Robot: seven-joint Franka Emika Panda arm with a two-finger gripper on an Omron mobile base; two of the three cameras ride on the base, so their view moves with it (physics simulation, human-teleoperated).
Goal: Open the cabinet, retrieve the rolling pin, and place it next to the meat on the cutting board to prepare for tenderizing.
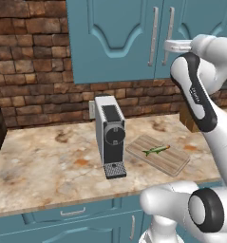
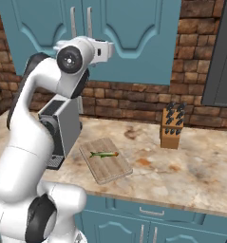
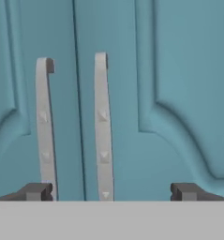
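Cabinet: the teal-blue wall cabinet has arched-panel doors, both shut, with two long vertical silver bar handles side by side at the seam between the doors.
Tool: the tool stands wide, holding nothing; its two dark fingertips spread apart in the hand view.
Cabinet versus tool: the tool faces the doors at handle height, close to them; the left fingertip sits just at the foot of the left handle, the right handle falls between the tips.
Cutting board: a light wooden plank board lies flat on the marbled counter, well below the tool.
Meat: a slim greenish-yellow piece lies on the board.
Neighbours: a coffee machine stands just left of the board; a knife block stands to its right.
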